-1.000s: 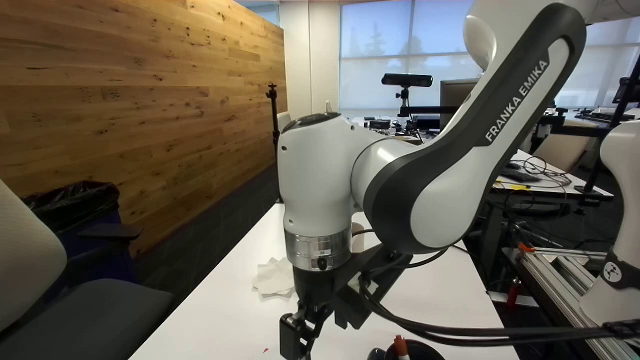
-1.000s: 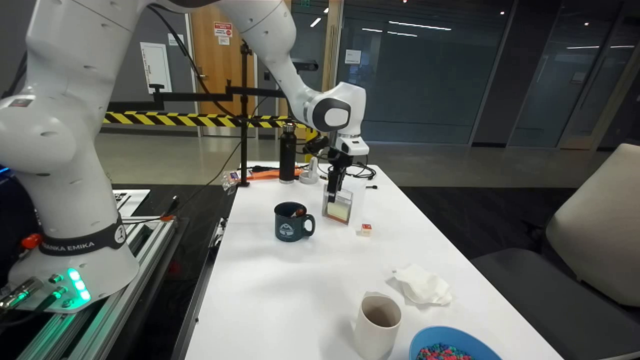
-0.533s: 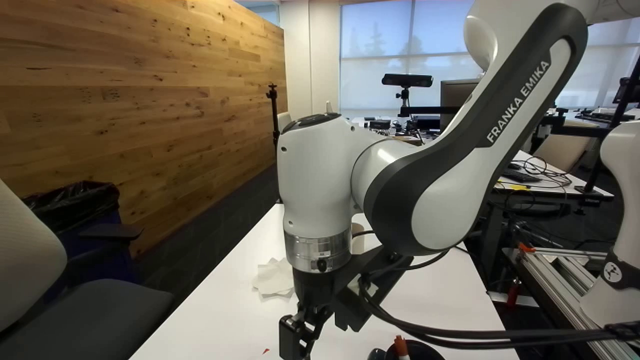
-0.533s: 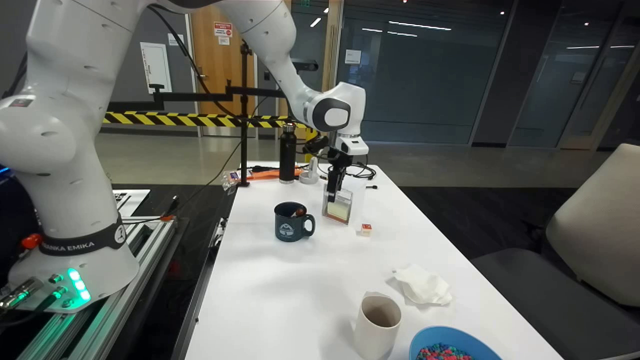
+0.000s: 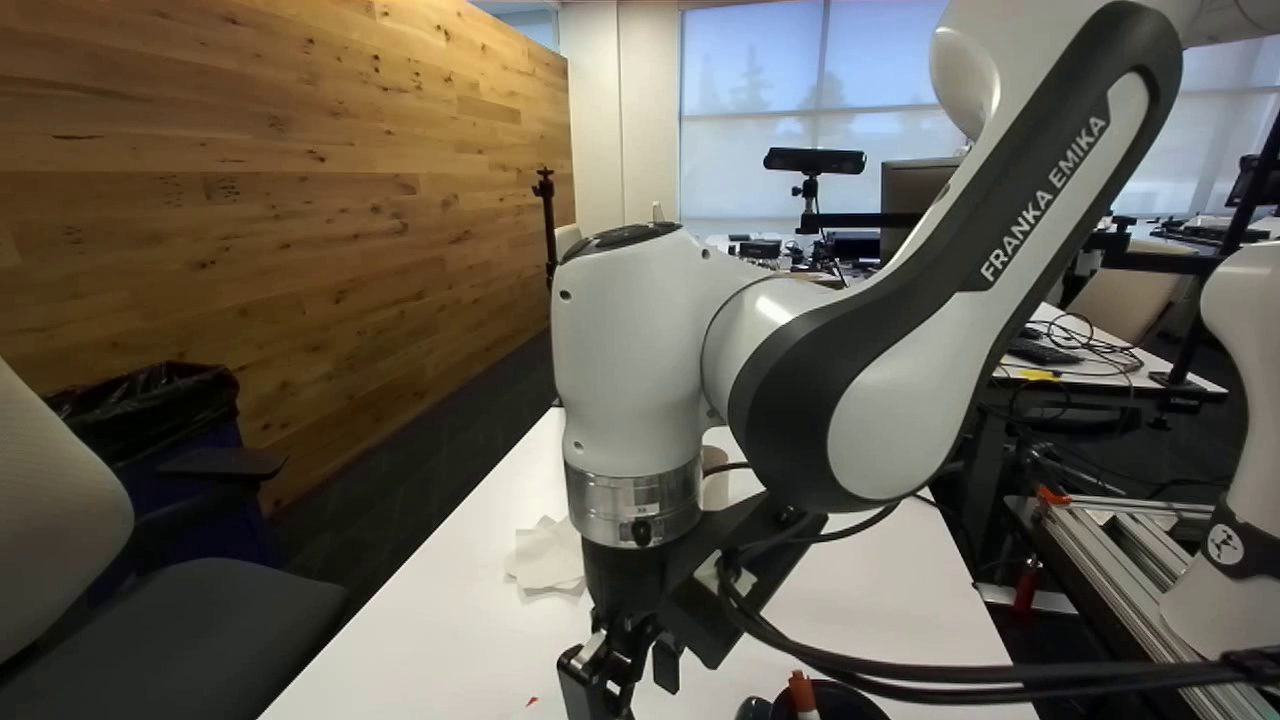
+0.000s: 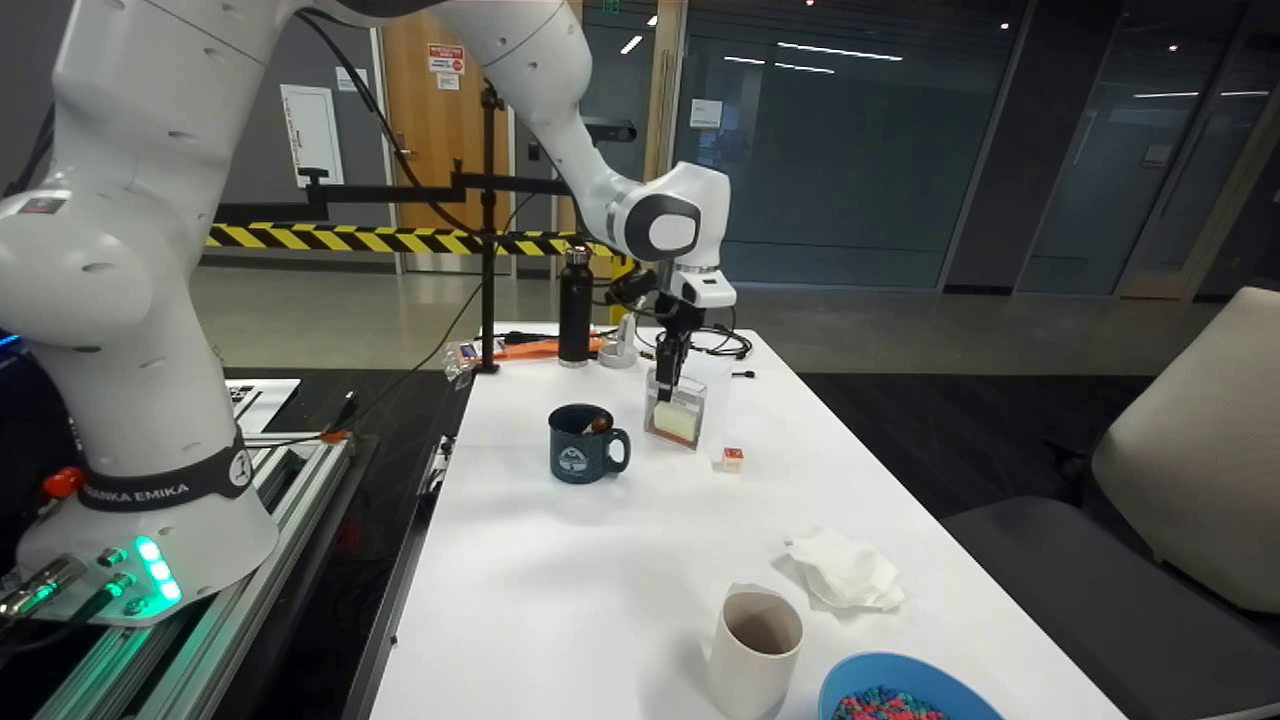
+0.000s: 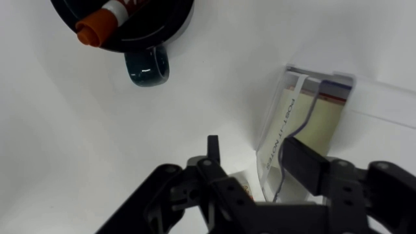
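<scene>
In the wrist view the pincer (image 7: 252, 146) stands parted, with the labelled wall (image 7: 282, 130) of the clear Post-it box (image 7: 304, 107) on the white table (image 7: 113, 136) between its fingers (image 7: 305, 165), one over the yellow notes (image 7: 326, 118) inside and the other outside.

A crumpled white tissue (image 6: 848, 574) lies near a hollow beige cylinder (image 6: 750, 672) and a blue bowl (image 6: 905, 668)

- Box (image 7: 270, 130): clear, smooth, glossy plastic
- Notes (image 7: 325, 122): matt paper
- Gripper fingers (image 7: 305, 165): matt, smooth
- Mug (image 6: 575, 440): smooth, high gloss
- Marker cap (image 7: 100, 24): smooth plastic
- Napkin (image 6: 848, 572): rumpled, matt paper
- Tabletop (image 6: 580, 620): smooth
- Wrist ring (image 5: 620, 505): shiny metal
- Wall (image 5: 280, 220): knotty, grained wood planks
</scene>
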You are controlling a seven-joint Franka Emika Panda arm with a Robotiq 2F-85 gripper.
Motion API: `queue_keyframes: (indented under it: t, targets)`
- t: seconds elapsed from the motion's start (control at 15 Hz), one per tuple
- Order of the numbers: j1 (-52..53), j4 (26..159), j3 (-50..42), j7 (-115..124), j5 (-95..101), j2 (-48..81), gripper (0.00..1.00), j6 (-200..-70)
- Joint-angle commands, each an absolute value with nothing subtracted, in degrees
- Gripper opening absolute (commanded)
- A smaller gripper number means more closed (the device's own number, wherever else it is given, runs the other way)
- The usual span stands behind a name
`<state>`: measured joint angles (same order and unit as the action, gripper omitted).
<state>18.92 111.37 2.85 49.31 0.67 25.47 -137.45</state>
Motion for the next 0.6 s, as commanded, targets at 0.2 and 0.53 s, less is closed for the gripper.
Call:
queue_keyframes:
  t: [0.2, 0.53]
  targets:
    - [19.0, 110.4, 2.9, 50.4, 0.7, 26.7, 0.02, -137.3]
    - [18.9, 110.4, 2.9, 50.4, 0.7, 26.8, 0.01, -137.2]
